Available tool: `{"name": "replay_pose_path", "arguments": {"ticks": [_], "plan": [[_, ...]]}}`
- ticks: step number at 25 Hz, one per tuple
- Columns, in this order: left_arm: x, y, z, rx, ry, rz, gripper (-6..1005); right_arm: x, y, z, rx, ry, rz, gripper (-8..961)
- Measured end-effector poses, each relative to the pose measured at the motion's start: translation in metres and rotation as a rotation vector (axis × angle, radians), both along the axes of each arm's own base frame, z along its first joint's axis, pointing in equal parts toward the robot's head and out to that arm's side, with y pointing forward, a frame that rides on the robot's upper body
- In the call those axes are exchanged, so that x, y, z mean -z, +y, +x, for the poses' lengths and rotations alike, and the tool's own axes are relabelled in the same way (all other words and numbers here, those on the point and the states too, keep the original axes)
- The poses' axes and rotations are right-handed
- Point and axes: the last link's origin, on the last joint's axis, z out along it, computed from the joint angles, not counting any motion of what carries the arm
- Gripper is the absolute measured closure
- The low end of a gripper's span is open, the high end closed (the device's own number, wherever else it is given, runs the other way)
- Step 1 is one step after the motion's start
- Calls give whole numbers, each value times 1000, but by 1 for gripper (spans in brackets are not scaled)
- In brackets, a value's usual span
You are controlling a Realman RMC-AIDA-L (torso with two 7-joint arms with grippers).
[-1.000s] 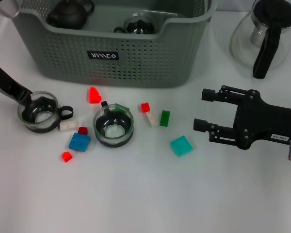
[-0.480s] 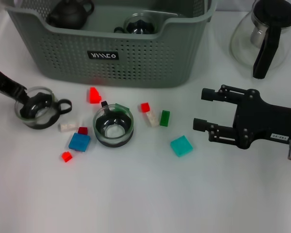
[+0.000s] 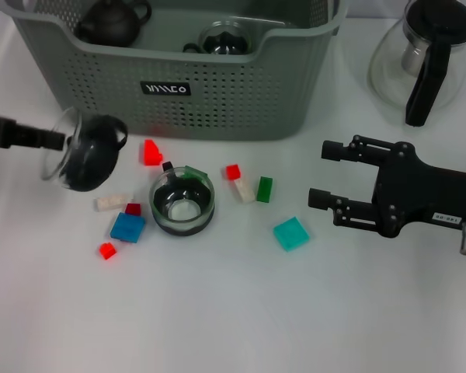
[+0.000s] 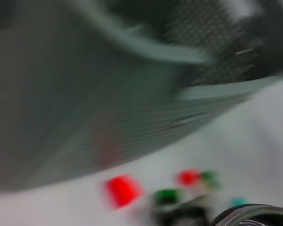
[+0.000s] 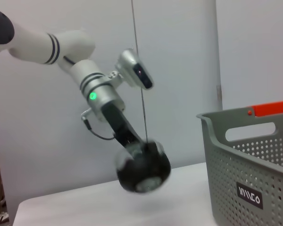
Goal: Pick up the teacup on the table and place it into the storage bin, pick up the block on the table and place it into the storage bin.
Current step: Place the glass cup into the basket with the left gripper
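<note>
My left gripper (image 3: pixel 56 141) is shut on a glass teacup (image 3: pixel 89 155) with a black base, held tilted in the air at the left, in front of the grey-green storage bin (image 3: pixel 217 93). In the right wrist view the same teacup (image 5: pixel 144 167) hangs from the left arm, apart from the storage bin (image 5: pixel 254 188). A second teacup (image 3: pixel 182 203) stands on the table. Around it lie blocks: red (image 3: pixel 151 152), blue (image 3: pixel 127 227), green (image 3: pixel 264 189), teal (image 3: pixel 290 233). My right gripper (image 3: pixel 321 175) rests open at the right, empty.
A glass carafe (image 3: pixel 427 54) with a black handle stands at the back right. Inside the bin sit a dark teapot (image 3: pixel 113 22) and a glass cup (image 3: pixel 225 39). Small red (image 3: pixel 106 250) and white (image 3: pixel 244 189) blocks lie on the table.
The left gripper has lifted the teacup off the table, tipping it on its side and carrying it up and slightly right. The right arm has stayed still.
</note>
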Motion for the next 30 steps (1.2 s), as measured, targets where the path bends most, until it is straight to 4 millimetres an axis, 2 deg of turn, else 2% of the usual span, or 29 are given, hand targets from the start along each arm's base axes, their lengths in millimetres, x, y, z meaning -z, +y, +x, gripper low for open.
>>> {"name": "replay_pose_path", "arguments": {"ticks": [2, 5, 10, 11, 13, 17, 20, 24, 30], "plan": [[-1, -7, 8, 67, -111, 15, 930, 0, 1, -1, -5, 0, 0, 208], [-5, -6, 27, 142, -280, 81, 925, 0, 3, -4, -12, 0, -4, 209], [-23, 17, 64, 174, -557, 219, 915, 0, 6, -7, -13, 0, -16, 209], [-33, 33, 77, 157, -599, 272, 914, 0, 7, -8, -16, 0, -17, 209], [-37, 41, 82, 144, -595, 290, 910, 2, 8, -10, -23, 2, -20, 209], [-47, 79, 97, 73, -361, 335, 903, 7, 10, -18, -42, 3, -36, 208], [-42, 104, 114, 59, -163, 336, 897, 8, 9, -18, -36, 3, -45, 208], [-22, 131, 134, 70, 152, 328, 890, 11, 8, -15, -26, -11, -58, 209], [22, 153, 157, 169, 438, 343, 879, 14, 8, -13, -11, -22, -61, 208]]}}
